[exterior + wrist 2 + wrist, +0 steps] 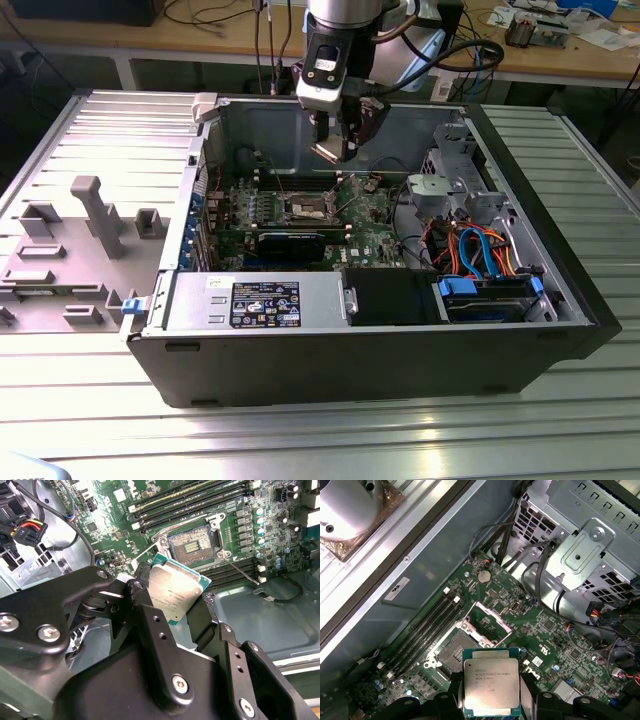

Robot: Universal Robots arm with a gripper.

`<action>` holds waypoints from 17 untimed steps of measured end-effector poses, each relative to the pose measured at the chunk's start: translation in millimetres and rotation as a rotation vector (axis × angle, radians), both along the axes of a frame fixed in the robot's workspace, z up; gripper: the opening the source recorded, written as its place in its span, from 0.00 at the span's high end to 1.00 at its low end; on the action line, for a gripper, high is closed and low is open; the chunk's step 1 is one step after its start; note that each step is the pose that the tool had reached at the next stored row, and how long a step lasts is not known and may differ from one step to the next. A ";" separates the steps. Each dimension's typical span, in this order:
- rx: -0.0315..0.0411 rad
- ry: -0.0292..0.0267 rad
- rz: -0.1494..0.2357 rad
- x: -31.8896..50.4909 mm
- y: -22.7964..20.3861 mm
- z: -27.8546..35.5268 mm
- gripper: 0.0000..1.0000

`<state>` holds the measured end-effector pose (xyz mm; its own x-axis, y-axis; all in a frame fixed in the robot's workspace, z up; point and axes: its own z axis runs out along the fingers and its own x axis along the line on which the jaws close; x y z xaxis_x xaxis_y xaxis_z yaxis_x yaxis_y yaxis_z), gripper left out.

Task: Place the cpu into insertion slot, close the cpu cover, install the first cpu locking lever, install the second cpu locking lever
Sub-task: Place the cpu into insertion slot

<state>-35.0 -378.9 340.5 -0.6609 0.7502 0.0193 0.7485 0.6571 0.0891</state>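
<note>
My gripper [491,702] is shut on the cpu [491,685], a flat silver-grey square chip with a green edge, held by two opposite sides between the black fingers [145,602]. In the exterior view the gripper [335,140] hangs inside the open computer case, a little above and behind the insertion slot [307,207]. The slot [192,544] lies bare, with its dark centre showing. The cpu [175,590] hovers beside it, apart from the board. The cpu cover [492,614] stands swung up at the slot's right side. A thin locking lever [242,572] sticks out, released.
Long black memory slots [190,500] run beside the socket. A black graphics card [292,243] lies in front of it. A silver drive cage [450,185] and bundled cables [470,250] are at the exterior view's right. Case walls [210,150] enclose the board. A grey fixture tray [70,250] sits outside.
</note>
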 end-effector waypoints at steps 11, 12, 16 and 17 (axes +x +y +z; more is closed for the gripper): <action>0.0000 0.0000 -0.016 0.0 0.0 -0.1 0.46; 0.0000 0.0000 -0.018 0.0 0.0 -0.1 0.46; 0.0000 0.0000 -0.022 0.0 0.0 -0.1 0.46; 0.0000 0.0000 -0.024 0.0 0.0 -0.1 0.46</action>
<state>-35.0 -378.9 340.4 -0.6425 0.7660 0.0193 0.7642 0.6388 0.0891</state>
